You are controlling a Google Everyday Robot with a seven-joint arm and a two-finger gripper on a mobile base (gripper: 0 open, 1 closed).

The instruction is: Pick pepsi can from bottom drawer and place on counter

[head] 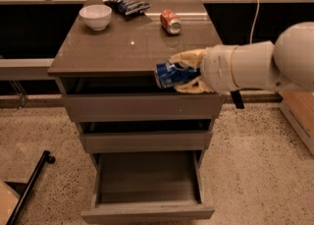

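Holding pepsi can [170, 74] sideways, gripper [182, 74] pinching it between 2 fingers [189, 58] | step: transfer to counter [117, 47], front edge just beyond my fingers | next: rise, reach forward, release

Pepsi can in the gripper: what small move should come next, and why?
Probably lift slightly and move inward over the counter. The gripper, shut on the pepsi can, hangs at the counter's front edge, a little above its top, not yet over it.
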